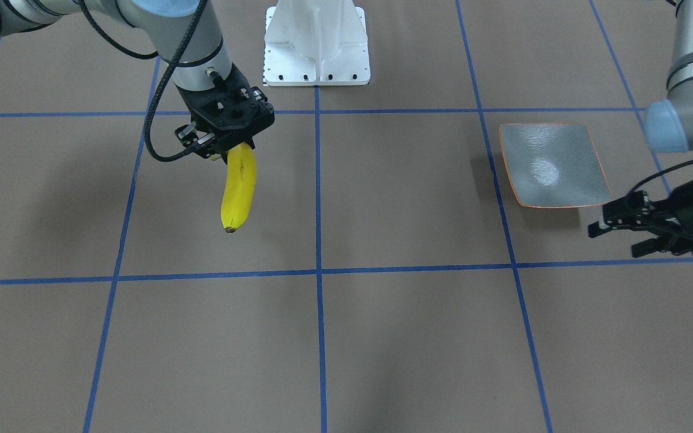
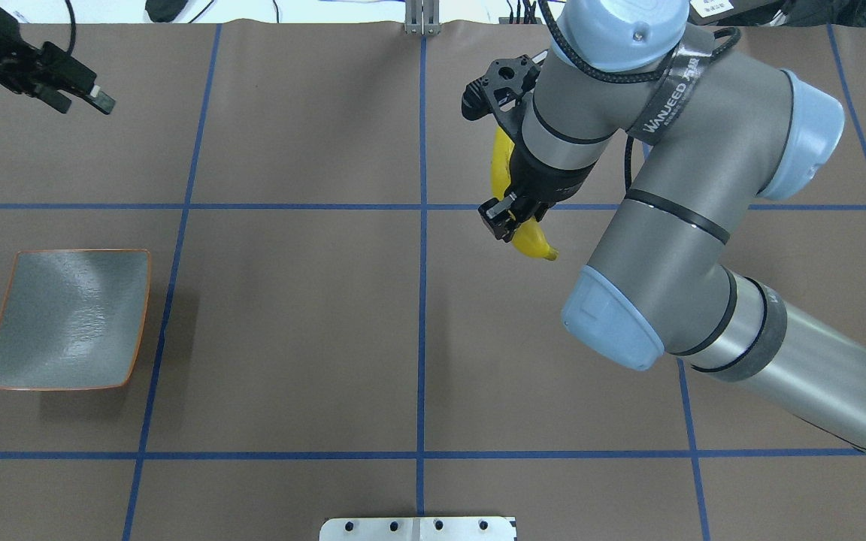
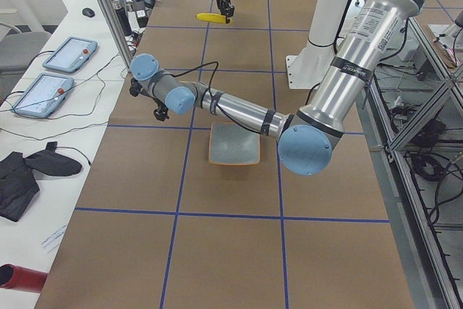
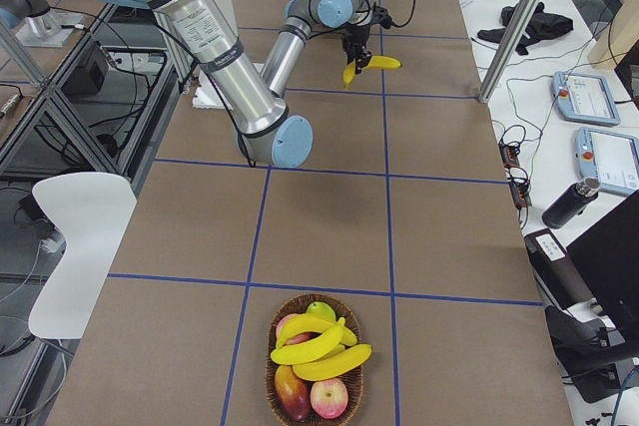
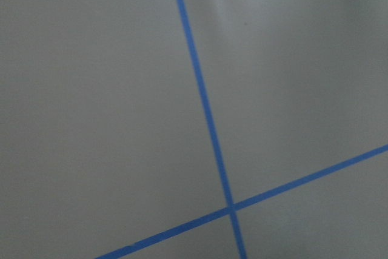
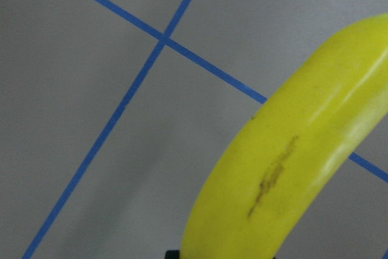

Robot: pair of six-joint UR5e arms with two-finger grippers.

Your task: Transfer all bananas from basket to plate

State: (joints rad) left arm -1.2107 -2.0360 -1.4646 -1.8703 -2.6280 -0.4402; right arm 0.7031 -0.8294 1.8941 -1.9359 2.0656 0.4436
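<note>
Bananas (image 4: 315,348) lie piled in the basket (image 4: 269,378) together with other fruit (image 4: 329,398). We see that basket at the table's end on the robot's right, well apart from the plate (image 1: 551,165).

One banana (image 1: 239,189) is out of the basket. The right pincer (image 1: 233,150) is clamped on it near the stem end, and we find it lifted clear of the table (image 1: 382,337), between the plate and the basket. It hangs across the middle tape line (image 1: 317,198) from the plate, and its dark tip points away from the robot's base. In the right wrist view we see its yellow skin close up, with a thin brown scuff along it and a crossing of blue tape behind.

The plate sits flat on the table on the robot's left side, its glossy grey-green face turned up inside the thin orange rim.

The left pincer (image 1: 618,237) is near the plate, off the corner that lies farthest from the robot's base. Its two fingers are spread apart and have nothing between them. We cannot tell how high above the table it hangs. Its wrist camera shows us only brown table and two tape lines that cross.

A white mount (image 1: 316,45) stands nearer the robot than the plate, on the middle tape line and apart from the plate.
</note>
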